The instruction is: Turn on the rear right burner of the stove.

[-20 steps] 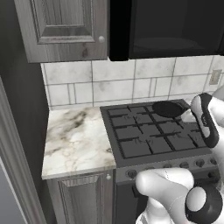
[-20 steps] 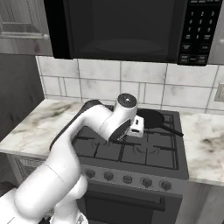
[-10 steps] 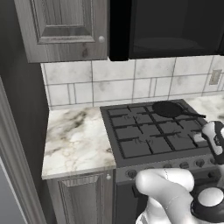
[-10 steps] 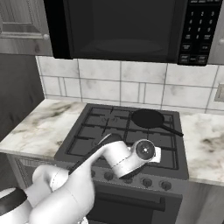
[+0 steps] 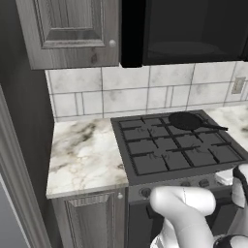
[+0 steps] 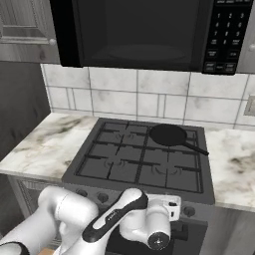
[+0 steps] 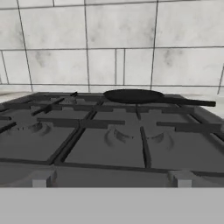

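Note:
The stove (image 6: pixel 124 167) is a dark grey gas range with black grates (image 5: pixel 160 147). A black frying pan (image 6: pixel 168 134) with a long handle lies over the rear right burner and hides it; the pan (image 7: pixel 133 95) also sits at the back of the hand view. Small round knobs (image 6: pixel 102 197) line the front panel. My white hand (image 6: pixel 158 220) hangs low in front of that panel, right of its middle, level with the stove top. My gripper (image 7: pixel 110 179) faces the stove, its fingertips (image 7: pixel 41 178) far apart, open and holding nothing.
A big black microwave (image 6: pixel 139 30) hangs above the stove. Marble counter lies to the left (image 5: pixel 85 155) and to the right (image 6: pixel 234 159). A grey wall cabinet (image 5: pixel 72 29) is at upper left, with a tiled wall (image 7: pixel 109 43) behind.
The arm has swung down from above the stove's right grates to a spot low in front of the knob panel. The pan and the cameras have not moved.

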You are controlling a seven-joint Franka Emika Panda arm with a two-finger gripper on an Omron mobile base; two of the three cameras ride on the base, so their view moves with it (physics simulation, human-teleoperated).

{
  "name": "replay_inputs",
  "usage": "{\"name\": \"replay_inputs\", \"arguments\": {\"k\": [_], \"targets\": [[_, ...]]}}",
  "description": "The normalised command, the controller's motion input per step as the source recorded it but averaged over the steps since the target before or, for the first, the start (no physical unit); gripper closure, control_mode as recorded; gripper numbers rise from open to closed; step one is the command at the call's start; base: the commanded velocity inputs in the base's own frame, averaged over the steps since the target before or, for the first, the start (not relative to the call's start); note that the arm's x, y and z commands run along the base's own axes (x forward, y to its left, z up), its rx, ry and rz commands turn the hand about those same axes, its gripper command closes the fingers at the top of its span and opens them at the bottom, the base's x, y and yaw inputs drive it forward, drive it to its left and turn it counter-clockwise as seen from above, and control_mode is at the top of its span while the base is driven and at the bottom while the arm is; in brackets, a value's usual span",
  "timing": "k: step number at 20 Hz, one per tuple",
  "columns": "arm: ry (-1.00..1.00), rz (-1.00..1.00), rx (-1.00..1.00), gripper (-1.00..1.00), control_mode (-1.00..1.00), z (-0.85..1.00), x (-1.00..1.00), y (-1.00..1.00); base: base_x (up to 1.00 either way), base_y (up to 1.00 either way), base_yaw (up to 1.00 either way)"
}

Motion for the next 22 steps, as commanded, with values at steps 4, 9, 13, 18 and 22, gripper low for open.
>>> {"name": "replay_inputs", "arguments": {"k": [4,9,13,18,22], "targets": [[-0.06,0.0,0.0,-1.0,-1.0,0.0,-0.53,-0.17,0.0,0.0,0.0],[0.0,0.0,0.0,-1.0,-1.0,0.0,-0.15,-0.1,0.0,0.0,0.0],[0.0,0.0,0.0,-1.0,-1.0,-0.11,0.0,-0.04,0.0,0.0,0.0],[0.0,0.0,0.0,-1.0,-1.0,-0.31,-0.02,-0.06,0.0,0.0,0.0],[-0.01,0.0,0.0,-1.0,-1.0,-0.33,-0.11,-0.21,0.0,0.0,0.0]]}}
